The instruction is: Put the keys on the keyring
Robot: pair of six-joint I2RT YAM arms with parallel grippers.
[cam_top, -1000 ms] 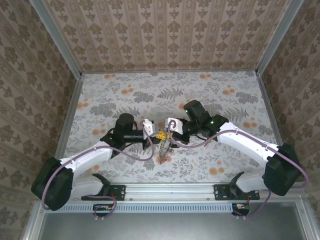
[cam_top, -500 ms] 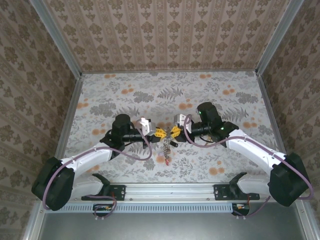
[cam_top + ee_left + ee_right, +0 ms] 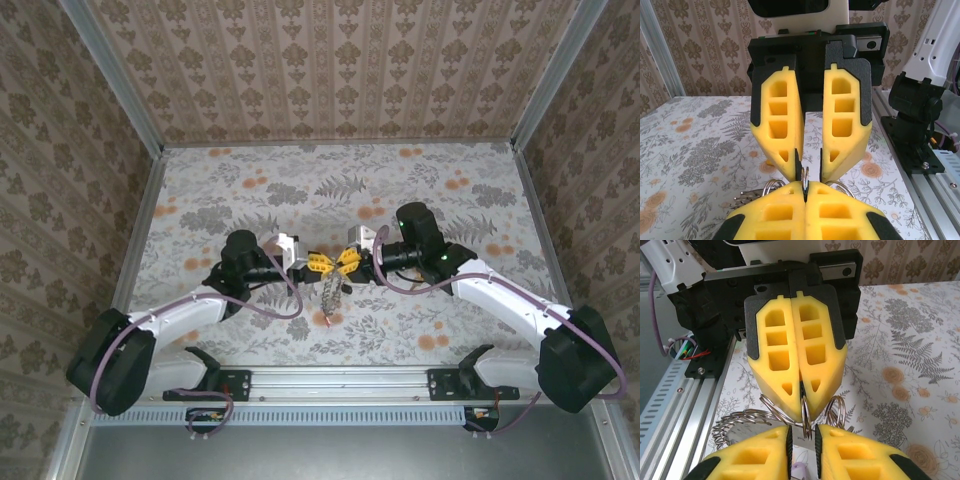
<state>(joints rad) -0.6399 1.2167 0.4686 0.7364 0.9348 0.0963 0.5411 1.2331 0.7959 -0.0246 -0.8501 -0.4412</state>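
A table (image 3: pixel 300 180) covered with a grey floral cloth with orange blossoms was seen, enclosed by walls (image 3: pixel 330 70) of brown ornamented wallpaper. An aluminium rail (image 3: pixel 330 380) was fixed along its near edge. Over the middle of the table, somewhat toward the front, the two arms were positioned tip to tip. The left gripper (image 3: pixel 318 264) was pointed to the right and the right gripper (image 3: pixel 346 260) to the left, and their yellow fingers were almost touching.

The fingers of the left gripper were pressed together, and the thin metal wire of the keyring (image 3: pixel 804 176) was pinched between their tips, as was shown in both wrist views. The fingers of the right gripper were held a little apart. The edge of the ring was placed in this narrow gap, and it could not be told whether the pads were touched by it. More wire loops were seen curving out on both sides below the fingertips.

The keys (image 3: pixel 327 296) were hung in a small bunch under the meeting point. Single keys could not be distinguished, and whether the lowest one was touching the cloth could not be told.
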